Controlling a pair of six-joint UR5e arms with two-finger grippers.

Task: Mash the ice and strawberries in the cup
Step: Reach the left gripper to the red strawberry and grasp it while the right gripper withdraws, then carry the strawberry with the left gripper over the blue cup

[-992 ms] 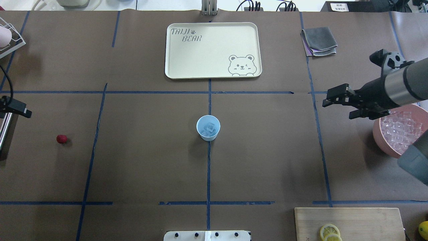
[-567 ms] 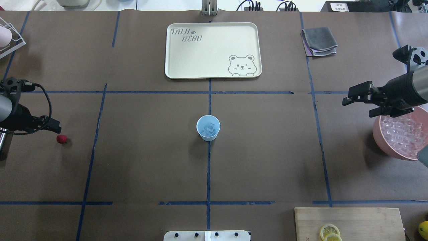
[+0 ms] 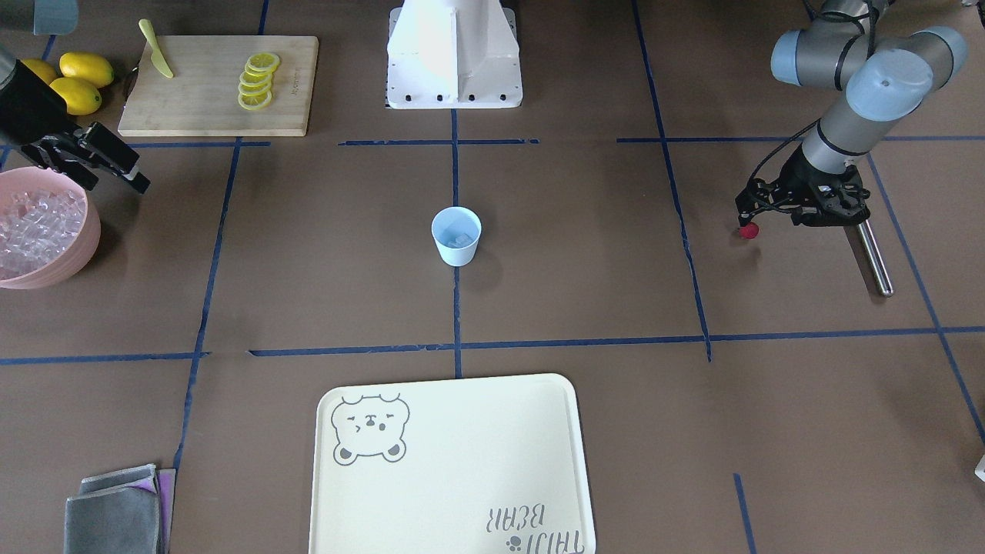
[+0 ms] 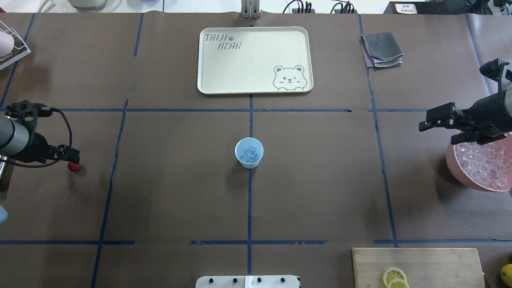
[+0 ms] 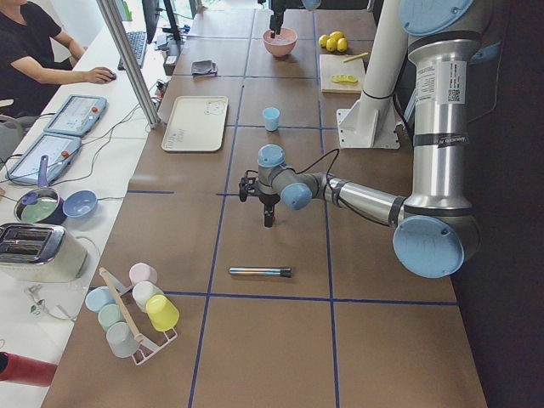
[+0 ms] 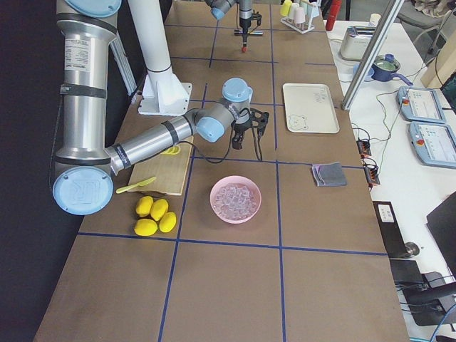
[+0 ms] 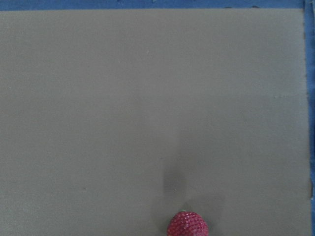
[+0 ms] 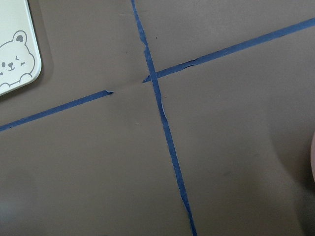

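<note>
stage: berry pick not yet made, by the look of it; cup (image 4: 249, 152) holds only ice (image 4: 251, 153)
left gripper (image 4: 73, 155): hangs right over the berry (image 4: 73, 167), tips pointing down. Apart or together: cannot tell, no view shows the fingers clearly
right gripper (image 4: 440, 131): fingers apart, empty, near the far rim of the bowl (image 4: 460, 173) of spare ice
risk 1: berry is round and lies loose on the table (image 4: 180, 192). A close that is off-centre would likely roll it away or squirt it out sideways
risk 2: left wrist view has the berry at the very bottom edge, half cut off, so little visual margin for lining up
risk 3: coming down too far would press the berry into the table
risk 4: cup is light, stands free and is well apart from the berry. A careless drop or a knocked rim could tip it and spill the ice
risk 5: rod (image 3: 872, 255) lies just beside the left gripper and could be nudged
berry look: small, dark red, roundish, pitted skin, hint of green on top, whole
cup look: pale blue, tapered, upright at table centre on the tape line, a few clear cubes inside
</note>
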